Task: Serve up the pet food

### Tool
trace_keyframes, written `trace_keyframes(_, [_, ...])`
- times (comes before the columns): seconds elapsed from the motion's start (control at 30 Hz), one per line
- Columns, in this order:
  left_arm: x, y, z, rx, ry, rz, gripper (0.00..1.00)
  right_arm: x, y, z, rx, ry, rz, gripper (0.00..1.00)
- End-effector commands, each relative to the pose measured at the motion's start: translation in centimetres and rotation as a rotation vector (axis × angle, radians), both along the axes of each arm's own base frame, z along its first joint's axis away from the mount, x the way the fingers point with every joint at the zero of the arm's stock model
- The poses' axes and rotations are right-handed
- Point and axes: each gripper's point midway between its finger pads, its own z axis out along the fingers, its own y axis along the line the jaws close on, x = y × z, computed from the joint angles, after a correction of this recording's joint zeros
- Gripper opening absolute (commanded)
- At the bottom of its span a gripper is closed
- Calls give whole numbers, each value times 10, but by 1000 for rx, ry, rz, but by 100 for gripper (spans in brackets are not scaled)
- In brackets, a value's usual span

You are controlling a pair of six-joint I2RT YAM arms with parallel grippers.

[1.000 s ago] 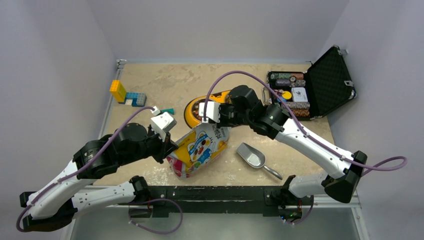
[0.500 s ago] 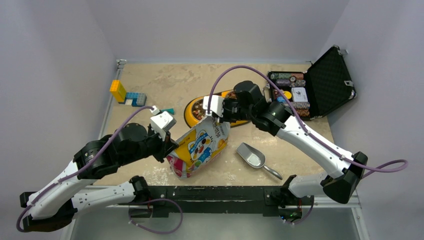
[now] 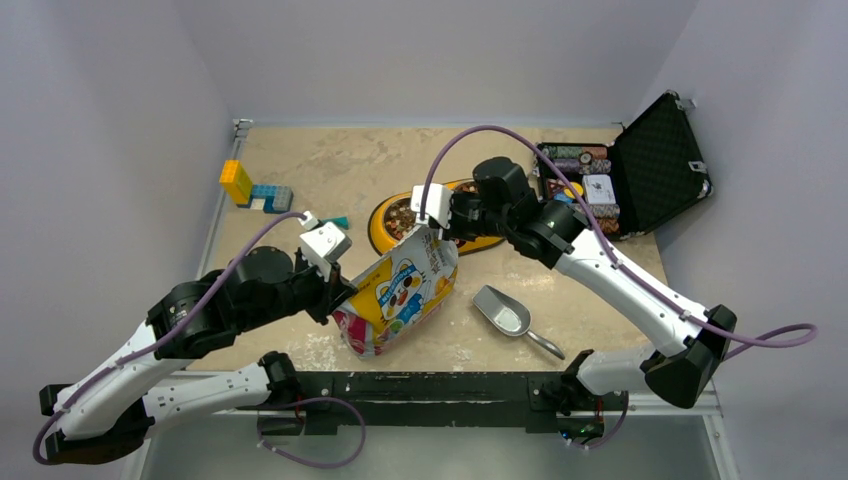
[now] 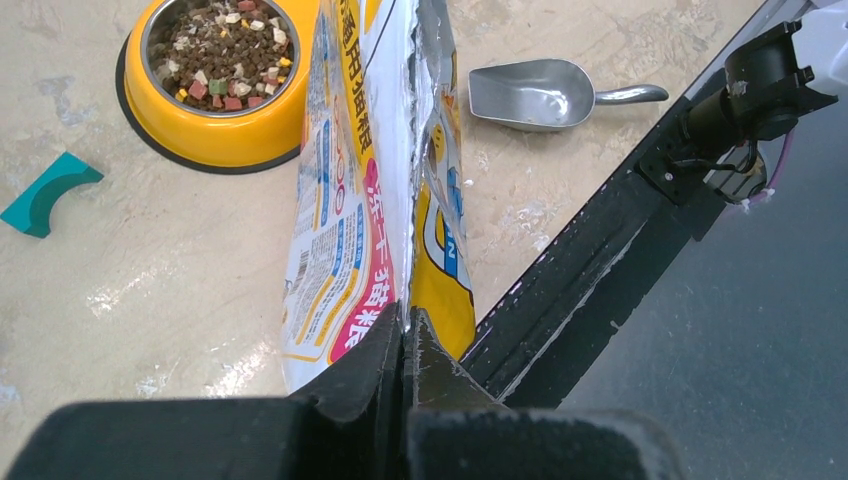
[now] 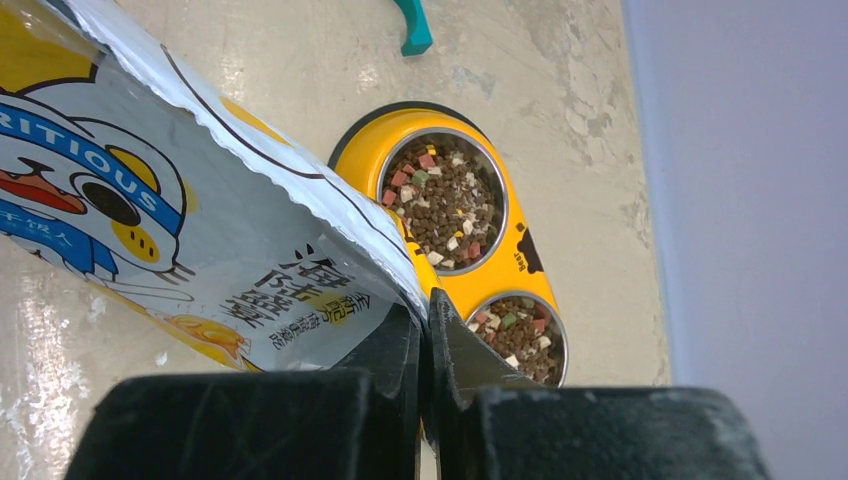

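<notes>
Top external view, items as found.

Desk (image 3: 330, 165): beige, mottled surface.

Bowl (image 3: 380, 228): yellow, two steel compartments, centre of the desk toward the far side.

Pet food (image 5: 445, 205): brown kibble mixed with red, green and pale bits, lying in both compartments of the bowl. What the bag holds cannot be seen.

Food bag (image 3: 400, 290): white and yellow printed pouch with a cartoon face, slanted at centre and held at both ends. Its near-left end is held up toward the desk's near edge. Its far-right end is raised at the bowl's near rim.

Left gripper (image 4: 408, 325): jaws pinched narrow on the bag's near-left seam.

Right gripper (image 5: 425, 310): jaws pinched narrow on the bag's far edge, just beside the bowl.

Scoop (image 3: 505, 312): metal, lying on the desk right of the bag, handle toward the near right, apart from both grippers.

Case (image 3: 655, 160): black, lid open, far right, with poker chips (image 3: 585, 190) in rows inside.

Blocks (image 3: 250, 188): yellow and blue, far left.

Curved piece (image 3: 335, 221): teal, left of the bowl.
</notes>
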Motion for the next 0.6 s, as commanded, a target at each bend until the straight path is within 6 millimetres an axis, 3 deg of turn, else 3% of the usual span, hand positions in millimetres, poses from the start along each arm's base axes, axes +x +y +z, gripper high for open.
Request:
trace_keyframes(0.0, [-37,23,-3,-9,80,-82,0,78,-106,33,-108,-193,-494,0])
trace_keyframes(0.03, [-37,23,-3,-9,80,-82,0,78,-107,35,-100,-201,-505,0])
trace_keyframes(0.1, [-37,23,-3,-10,82,-80,0,84,-113,36,-102,-227,-542,13])
trace_keyframes(0.17, [-37,23,-3,-11,83,-79,0,86,-116,32,-125,-216,-552,0])
trace_keyframes(0.33, [-37,23,-3,-12,83,-81,0,80,-113,35,-82,-188,-522,0])
trace_keyframes(0.37, [-37,22,-3,-11,84,-81,0,83,-115,38,-77,-204,-539,10])
trace_keyframes(0.4, [-37,22,-3,-9,84,-81,0,86,-118,39,-80,-226,-557,28])
trace_keyframes(0.47, [-37,21,-3,-7,86,-83,0,85,-120,35,-103,-214,-547,0])
trace_keyframes(0.57, [-37,20,-3,-7,88,-85,0,78,-116,32,-85,-179,-508,0])
